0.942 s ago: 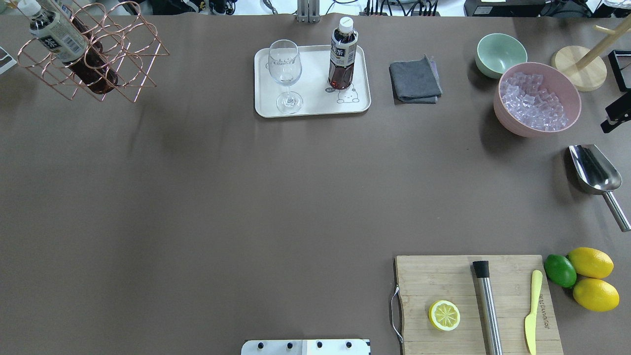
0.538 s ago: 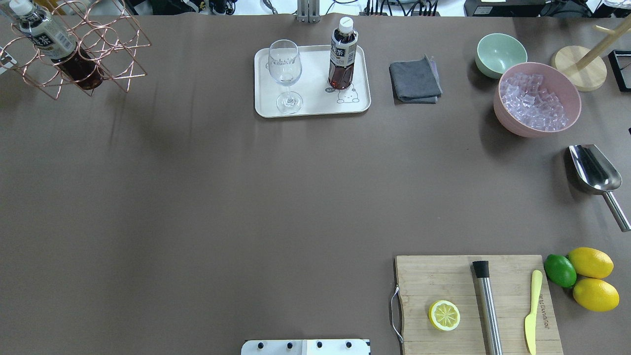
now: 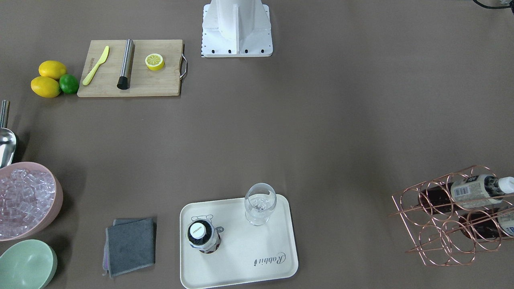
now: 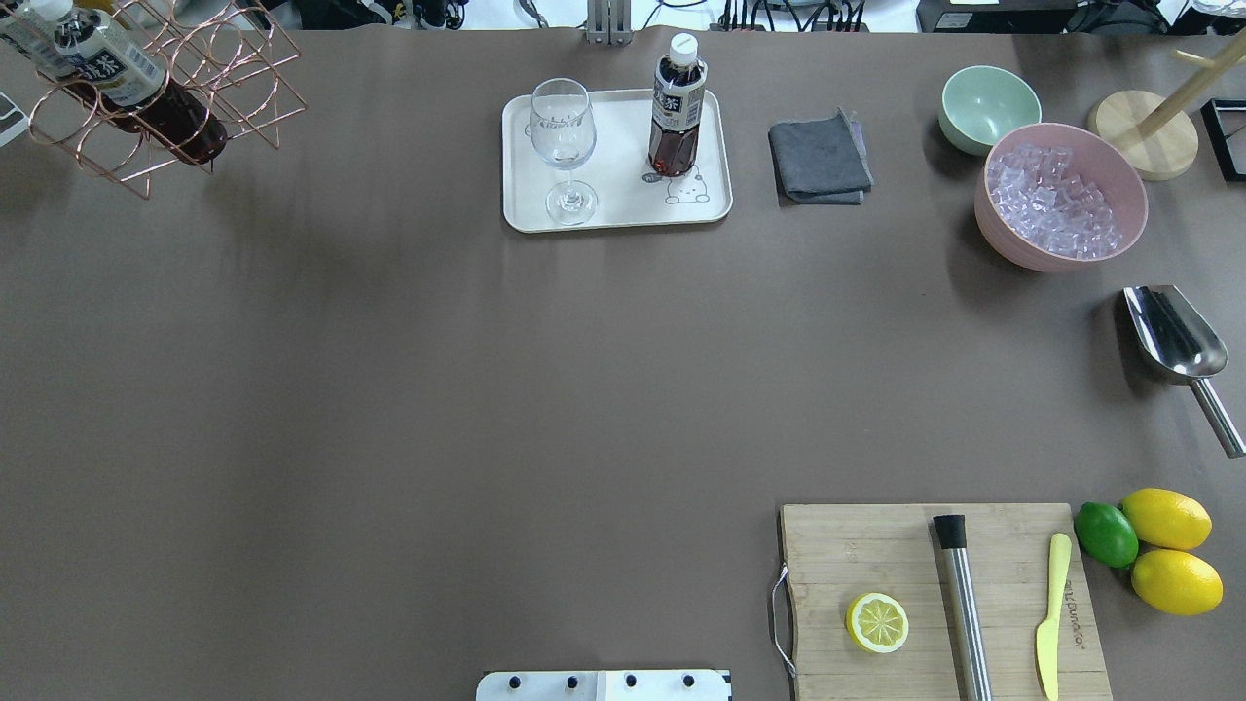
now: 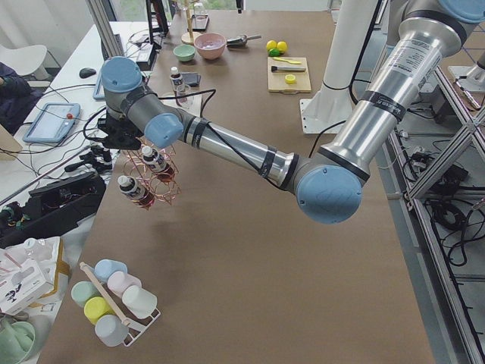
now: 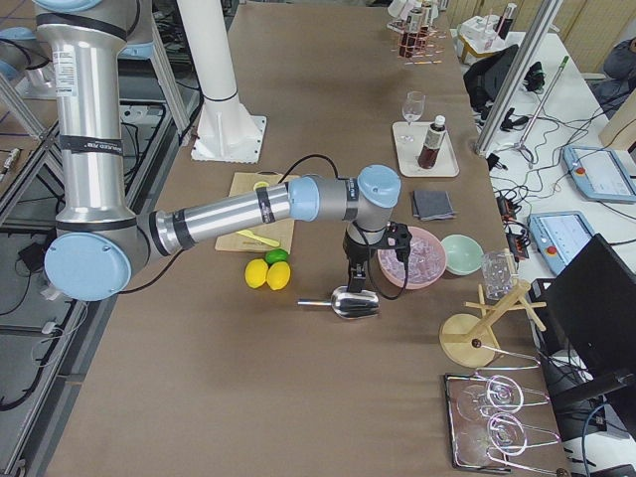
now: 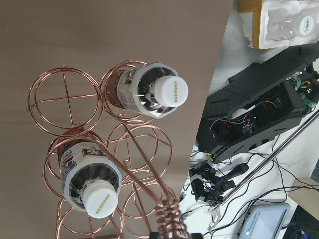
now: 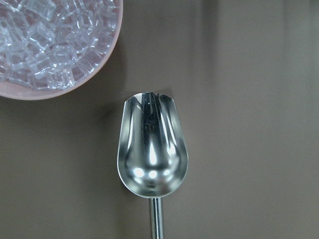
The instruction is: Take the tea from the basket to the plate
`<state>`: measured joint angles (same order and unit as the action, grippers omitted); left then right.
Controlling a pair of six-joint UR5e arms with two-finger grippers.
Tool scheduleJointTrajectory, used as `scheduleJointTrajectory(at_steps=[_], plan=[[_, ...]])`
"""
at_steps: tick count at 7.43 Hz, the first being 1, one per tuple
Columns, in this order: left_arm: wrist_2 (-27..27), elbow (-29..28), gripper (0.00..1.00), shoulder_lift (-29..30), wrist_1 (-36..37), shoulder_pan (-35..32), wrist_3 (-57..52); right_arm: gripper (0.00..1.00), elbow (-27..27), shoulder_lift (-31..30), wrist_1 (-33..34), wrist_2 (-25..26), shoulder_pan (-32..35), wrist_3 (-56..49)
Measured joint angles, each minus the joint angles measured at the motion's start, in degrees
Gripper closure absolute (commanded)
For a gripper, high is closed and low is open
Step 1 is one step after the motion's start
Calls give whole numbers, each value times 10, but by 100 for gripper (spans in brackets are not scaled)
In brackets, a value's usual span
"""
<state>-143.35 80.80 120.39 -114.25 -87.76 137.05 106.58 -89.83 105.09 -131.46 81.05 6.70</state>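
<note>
Clear plastic dark-tea bottle (image 4: 676,122) stands on cream rectangular tray (image 4: 623,195). Rose-gold wire basket (image 4: 226,73) hangs far left under left claw (image 5: 129,144); it is closed on the basket, cannot tell whether right claw (image 6: 353,278) is closed.

The basket (image 4: 238,92) hangs over the worktop's far left corner, two bottles (image 4: 146,92) in it. The plate (image 4: 623,146) sits mid far edge, glass (image 4: 562,146) on its left, tea (image 4: 677,117) on its right. Rightward come cloth (image 4: 820,158), bowl (image 4: 988,107) and ice bowl (image 4: 1003,243). The scoop (image 4: 1173,336) lies at the right edge. The board (image 4: 847,555) lies at the near edge, with the lime (image 4: 1106,534) and lemons (image 4: 1166,518) to its right.
</note>
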Motion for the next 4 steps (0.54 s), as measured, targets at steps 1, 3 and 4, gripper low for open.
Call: scheduleJointTrajectory(at_steps=[1, 3, 4], plan=[[12, -7, 100, 0, -12, 11, 4, 0, -1, -10, 0, 0, 13, -32], [34, -13, 100, -1, -32, 38, 6, 0, -7, -28, -2, 1, 37, -69], [38, -15, 100, -4, -41, 45, 6, 0, -13, -30, -3, 4, 45, -78]])
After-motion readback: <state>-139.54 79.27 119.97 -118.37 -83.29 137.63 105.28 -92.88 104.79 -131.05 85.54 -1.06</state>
